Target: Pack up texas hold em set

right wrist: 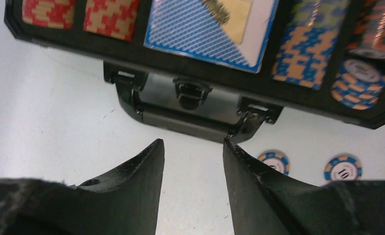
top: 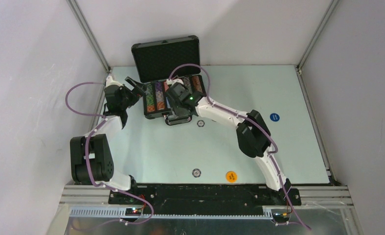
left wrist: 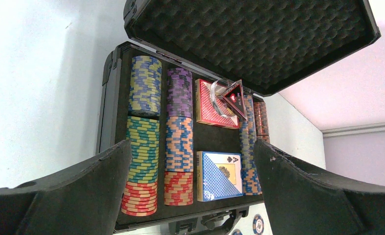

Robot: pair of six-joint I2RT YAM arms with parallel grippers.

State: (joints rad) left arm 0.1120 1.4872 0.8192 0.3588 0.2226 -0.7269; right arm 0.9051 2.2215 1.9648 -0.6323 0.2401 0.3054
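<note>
case lid lining (left wrist: 249, 39): black egg-crate foam, matt | blue card deck (left wrist: 219, 178): glossy | handle (right wrist: 200, 120): glossy plastic

The left arm (top: 104, 126) and right arm (top: 218, 111) are built of white links and bulky black joint housings (top: 251, 134), each trailed by a looping purple cable (top: 67, 100), with a green light (top: 191, 98) at the right wrist, broad matte black wedge-shaped fingers (left wrist: 78, 196), and a shared black base plate (top: 205, 196).
</note>
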